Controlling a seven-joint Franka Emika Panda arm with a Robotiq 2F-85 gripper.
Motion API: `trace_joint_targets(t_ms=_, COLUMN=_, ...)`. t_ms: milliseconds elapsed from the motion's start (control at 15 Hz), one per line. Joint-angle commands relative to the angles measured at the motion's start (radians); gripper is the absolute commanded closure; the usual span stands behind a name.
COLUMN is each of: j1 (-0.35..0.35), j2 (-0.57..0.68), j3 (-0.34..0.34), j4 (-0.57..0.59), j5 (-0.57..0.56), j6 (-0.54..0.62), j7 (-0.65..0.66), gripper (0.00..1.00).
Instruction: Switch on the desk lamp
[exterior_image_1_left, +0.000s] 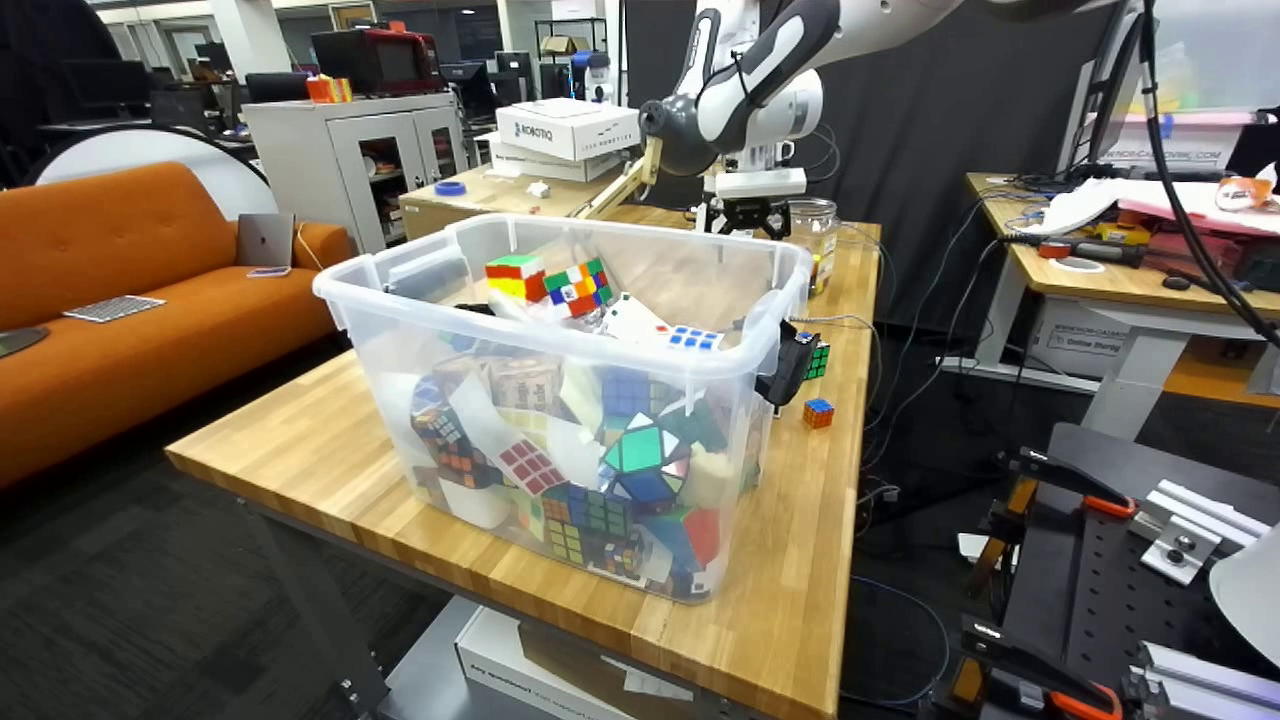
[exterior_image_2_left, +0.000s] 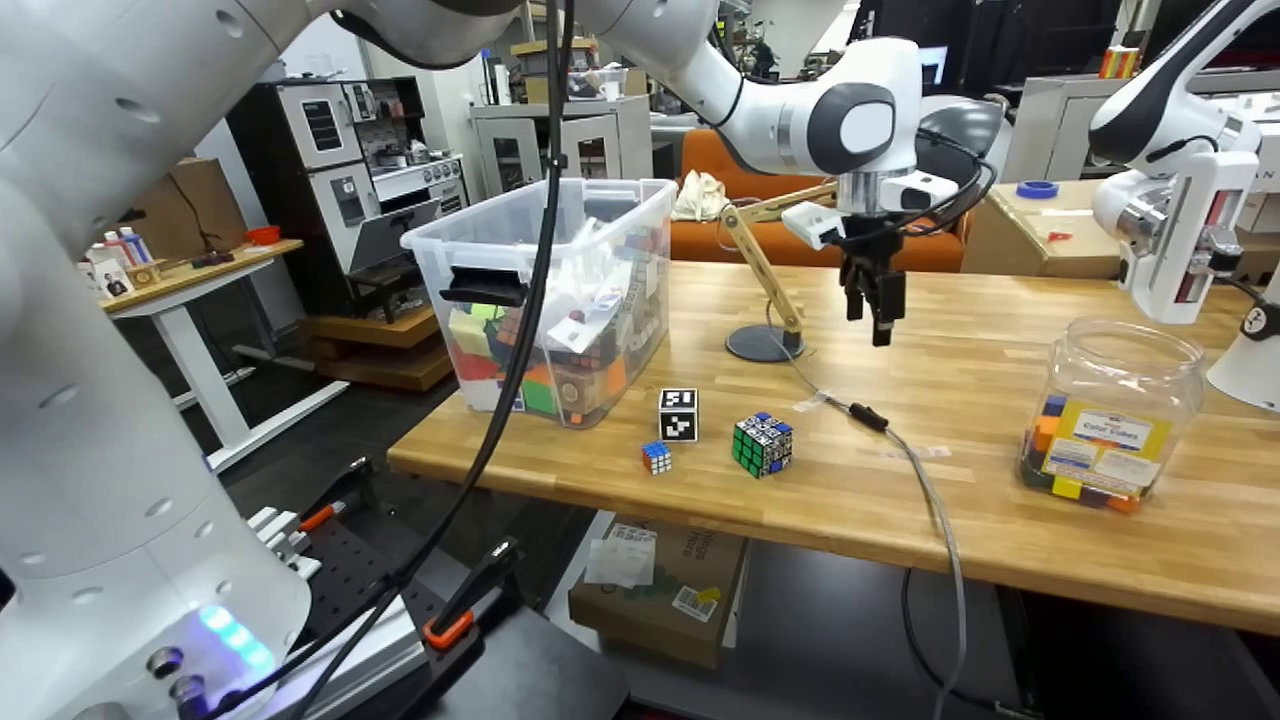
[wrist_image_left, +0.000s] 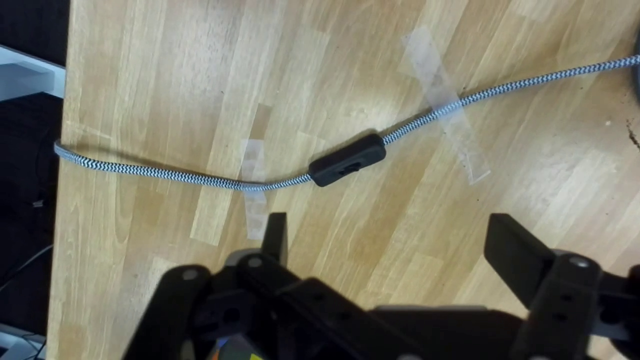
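The desk lamp has a light wooden bent arm (exterior_image_2_left: 762, 262), a dark round base (exterior_image_2_left: 765, 343) and a grey rounded head (exterior_image_2_left: 965, 130), partly hidden behind my arm. Its head (exterior_image_1_left: 680, 140) also shows in an exterior view beyond the bin. A braided cord runs from the base to a black inline switch (exterior_image_2_left: 868, 417), taped to the table on both sides. In the wrist view the switch (wrist_image_left: 347, 160) lies ahead of my fingertips, with its small rocker visible. My gripper (exterior_image_2_left: 870, 312) is open and empty, pointing down above the table; it also shows in the wrist view (wrist_image_left: 387, 230).
A clear plastic bin (exterior_image_1_left: 560, 345) full of cubes stands by the lamp. A black-and-white marker cube (exterior_image_2_left: 678, 415), a small cube (exterior_image_2_left: 657, 457) and a larger puzzle cube (exterior_image_2_left: 762, 444) lie near the front edge. A clear jar (exterior_image_2_left: 1110, 440) and another robot arm (exterior_image_2_left: 1185, 230) stand at the far end.
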Motion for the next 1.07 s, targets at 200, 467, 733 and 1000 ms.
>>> trace_joint_targets(t_ms=200, j1=-0.029, j2=0.101, j3=0.005, j4=0.105, j5=-0.001, j6=-0.028, j7=-0.018, gripper=0.40)
trace_joint_targets(t_ms=467, j1=-0.036, j2=0.163, j3=0.005, j4=0.178, j5=-0.005, j6=-0.031, j7=-0.018, gripper=0.68)
trace_joint_targets(t_ms=733, j1=-0.038, j2=0.206, j3=0.005, j4=0.245, j5=-0.010, j6=-0.038, j7=-0.016, gripper=0.95)
trace_joint_targets(t_ms=1000, j1=-0.047, j2=0.236, j3=0.008, j4=0.286, j5=-0.008, j6=-0.048, j7=-0.018, gripper=1.00)
